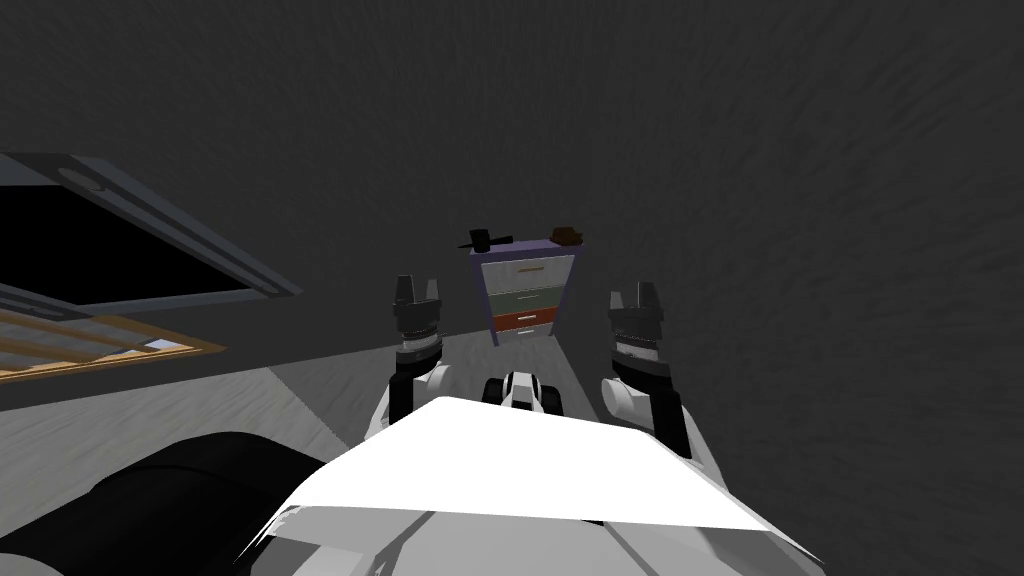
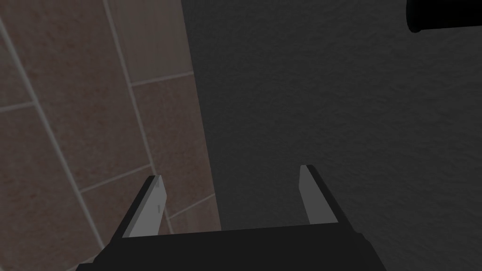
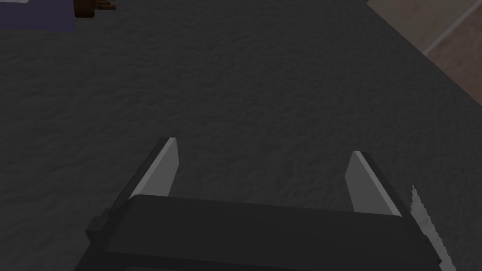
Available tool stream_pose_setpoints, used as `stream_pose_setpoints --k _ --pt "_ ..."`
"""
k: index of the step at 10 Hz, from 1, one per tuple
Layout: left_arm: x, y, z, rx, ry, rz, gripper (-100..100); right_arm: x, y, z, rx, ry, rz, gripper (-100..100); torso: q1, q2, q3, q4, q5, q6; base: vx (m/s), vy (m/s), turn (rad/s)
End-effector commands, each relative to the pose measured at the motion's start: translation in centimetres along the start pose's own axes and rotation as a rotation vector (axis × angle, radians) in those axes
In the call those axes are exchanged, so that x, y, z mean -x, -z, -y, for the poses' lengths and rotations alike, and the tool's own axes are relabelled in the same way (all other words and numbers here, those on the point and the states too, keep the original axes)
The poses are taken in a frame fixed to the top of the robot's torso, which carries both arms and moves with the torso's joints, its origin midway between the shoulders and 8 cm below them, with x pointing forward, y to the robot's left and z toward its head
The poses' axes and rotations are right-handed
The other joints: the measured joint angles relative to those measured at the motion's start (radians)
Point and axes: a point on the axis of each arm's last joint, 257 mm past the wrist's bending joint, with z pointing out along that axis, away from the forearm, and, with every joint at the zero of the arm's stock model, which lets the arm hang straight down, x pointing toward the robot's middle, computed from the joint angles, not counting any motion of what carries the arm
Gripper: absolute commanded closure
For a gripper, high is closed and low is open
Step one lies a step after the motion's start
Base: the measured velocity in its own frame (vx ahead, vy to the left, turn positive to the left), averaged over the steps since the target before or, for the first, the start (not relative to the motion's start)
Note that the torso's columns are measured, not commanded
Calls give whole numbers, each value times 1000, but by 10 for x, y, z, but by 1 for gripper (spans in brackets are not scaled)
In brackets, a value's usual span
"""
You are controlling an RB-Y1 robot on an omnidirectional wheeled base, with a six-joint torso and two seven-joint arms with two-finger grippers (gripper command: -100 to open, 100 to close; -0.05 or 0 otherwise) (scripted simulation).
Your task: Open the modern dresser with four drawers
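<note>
From your head view, the dresser (image 1: 527, 295) stands against the dark wall, well ahead, its four drawer fronts facing you. The left gripper (image 1: 417, 290) hangs left of the dresser and the right gripper (image 1: 636, 297) right of it, both well short. The wrist views show the fingers plainly: spread wide, holding nothing. The right wrist view cuts the dresser to one purple corner. The brown thing (image 3: 92, 5) and the dark thing (image 1: 485, 240) on top are too small to name.

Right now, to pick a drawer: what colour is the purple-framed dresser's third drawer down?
Red-orange third drawer, clearest in head view.
</note>
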Motion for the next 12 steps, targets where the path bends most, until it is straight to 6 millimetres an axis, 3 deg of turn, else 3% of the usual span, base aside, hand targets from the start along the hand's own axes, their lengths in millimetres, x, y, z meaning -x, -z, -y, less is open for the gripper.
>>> stream_pose_setpoints --k 1,12 --pt "0 0 0 0 0 0 0 -8 0 8 -14 97 -72 -100 0 2 -5 3 0 0 19 41 33" --pt "0 0 0 0 0 0 0 -22 4 63 -67 718 -295 -100 -1 5 -5 4 0 0 30 66 59"
